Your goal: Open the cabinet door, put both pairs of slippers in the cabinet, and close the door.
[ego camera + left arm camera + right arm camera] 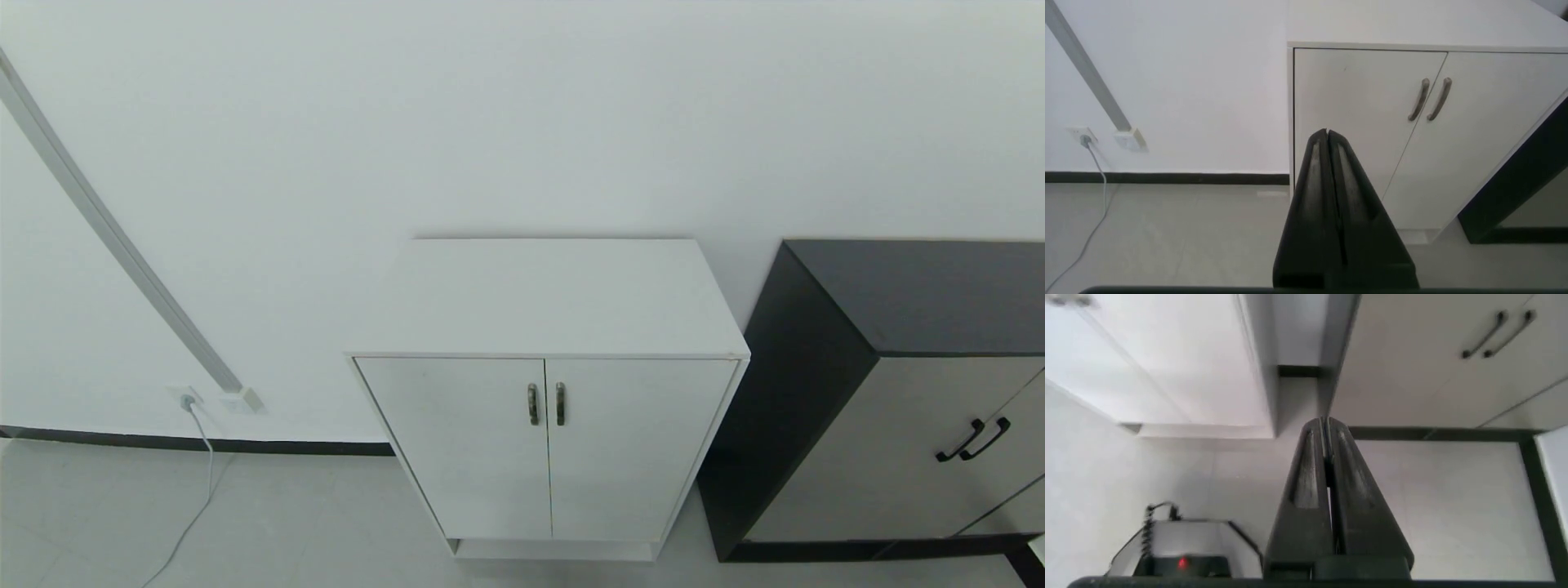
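Observation:
A white two-door cabinet (547, 441) stands against the wall with both doors closed and two metal handles (545, 404) side by side at the middle seam. In the left wrist view my left gripper (1327, 135) is shut, empty, and held in front of the cabinet's left door (1364, 122), apart from it, with the handles (1429, 99) off to one side. My right gripper (1327, 423) is shut too, holding nothing, high above the floor, pointing toward the gap between the white cabinet (1184, 367) and the dark one.
A black cabinet with grey doors (890, 408) and black handles (973, 439) stands close to the right of the white one. A wall socket with a grey cable (192, 457) and a slanted cable duct (114, 229) are on the left. Grey floor lies in front.

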Motion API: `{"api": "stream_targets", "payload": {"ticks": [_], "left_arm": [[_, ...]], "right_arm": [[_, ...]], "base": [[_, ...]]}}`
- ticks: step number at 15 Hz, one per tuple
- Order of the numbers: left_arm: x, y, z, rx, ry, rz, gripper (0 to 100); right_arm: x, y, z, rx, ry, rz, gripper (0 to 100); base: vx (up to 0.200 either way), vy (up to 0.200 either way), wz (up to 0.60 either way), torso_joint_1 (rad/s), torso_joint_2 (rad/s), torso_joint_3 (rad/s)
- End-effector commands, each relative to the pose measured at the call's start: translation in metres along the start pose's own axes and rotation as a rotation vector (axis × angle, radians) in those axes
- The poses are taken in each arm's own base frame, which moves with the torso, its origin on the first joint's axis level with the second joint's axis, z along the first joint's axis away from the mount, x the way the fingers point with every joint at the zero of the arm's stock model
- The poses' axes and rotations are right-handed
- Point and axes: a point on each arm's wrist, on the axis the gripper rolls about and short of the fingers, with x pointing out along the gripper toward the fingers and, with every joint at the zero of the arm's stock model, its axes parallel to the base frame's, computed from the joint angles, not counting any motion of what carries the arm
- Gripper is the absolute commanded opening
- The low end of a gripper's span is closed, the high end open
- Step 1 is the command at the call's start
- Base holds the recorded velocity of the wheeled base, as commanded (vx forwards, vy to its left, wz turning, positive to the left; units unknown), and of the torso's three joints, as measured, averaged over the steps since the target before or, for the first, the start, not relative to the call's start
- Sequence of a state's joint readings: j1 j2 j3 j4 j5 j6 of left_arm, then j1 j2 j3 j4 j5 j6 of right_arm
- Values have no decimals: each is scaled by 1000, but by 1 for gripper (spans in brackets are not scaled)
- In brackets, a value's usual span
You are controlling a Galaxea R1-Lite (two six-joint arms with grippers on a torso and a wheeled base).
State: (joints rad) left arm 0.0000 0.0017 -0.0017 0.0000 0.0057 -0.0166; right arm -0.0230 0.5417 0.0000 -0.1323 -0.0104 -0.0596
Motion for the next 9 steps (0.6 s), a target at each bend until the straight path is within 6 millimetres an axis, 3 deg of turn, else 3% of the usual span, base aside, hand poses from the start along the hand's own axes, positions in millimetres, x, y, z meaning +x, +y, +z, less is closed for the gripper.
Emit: {"api": "stream_targets", "payload": {"ticks": [1,9], "left_arm": [[0,0,0,0,0,0,0],[0,0,0,1,0,0,0]], "right_arm": [[-4,0,-3,-1,-23,6,0],[-17,1,-12,-1,-128,5,0]], "base": [[0,0,0,0,0,0],[0,0,0,0,0,0]]}}
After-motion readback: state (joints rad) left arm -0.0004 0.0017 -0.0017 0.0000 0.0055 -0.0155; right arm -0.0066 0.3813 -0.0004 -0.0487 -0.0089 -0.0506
